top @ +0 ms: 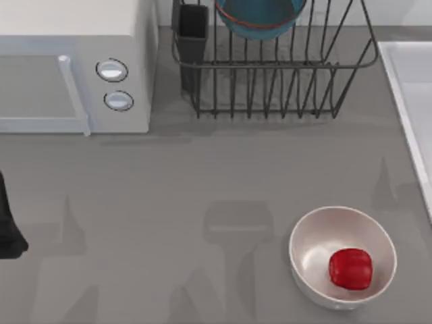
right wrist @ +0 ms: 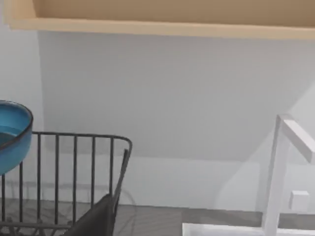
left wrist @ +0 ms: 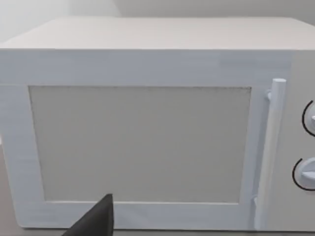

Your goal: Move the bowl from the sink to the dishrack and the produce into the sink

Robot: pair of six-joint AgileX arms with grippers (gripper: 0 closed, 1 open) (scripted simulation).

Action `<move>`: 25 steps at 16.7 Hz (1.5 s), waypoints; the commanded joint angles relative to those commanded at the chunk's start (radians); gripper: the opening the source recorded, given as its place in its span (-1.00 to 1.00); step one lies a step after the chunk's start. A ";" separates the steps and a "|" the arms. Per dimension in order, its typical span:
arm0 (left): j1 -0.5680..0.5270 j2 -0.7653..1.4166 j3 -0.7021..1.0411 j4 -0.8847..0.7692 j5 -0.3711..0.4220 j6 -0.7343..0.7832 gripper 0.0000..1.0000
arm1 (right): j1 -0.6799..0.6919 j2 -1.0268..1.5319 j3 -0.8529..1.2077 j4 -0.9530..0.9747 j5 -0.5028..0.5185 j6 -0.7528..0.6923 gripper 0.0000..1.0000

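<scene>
The teal-blue bowl with a red-orange rim line rests tilted in the dark wire dishrack at the back centre. In the right wrist view the bowl sits in front of the dishrack's back bars. The red produce lies inside a white bowl at the front right. The white sink runs along the right edge. My left arm is a dark shape at the table's left edge. A dark part of my left gripper faces the microwave. A dark part of my right gripper faces the dishrack.
A white microwave with two round knobs stands at the back left, its door shut. A black utensil cup sits at the dishrack's left corner. A white faucet rises by the sink's rim.
</scene>
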 joint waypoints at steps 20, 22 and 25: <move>0.000 0.000 0.000 0.000 0.000 0.000 1.00 | -0.140 -0.478 -0.268 -0.297 -0.101 0.032 1.00; 0.000 0.000 0.000 0.000 0.000 0.000 1.00 | -0.140 -0.478 -0.268 -0.297 -0.101 0.032 1.00; 0.000 0.000 0.000 0.000 0.000 0.000 1.00 | -0.140 -0.478 -0.268 -0.297 -0.101 0.032 1.00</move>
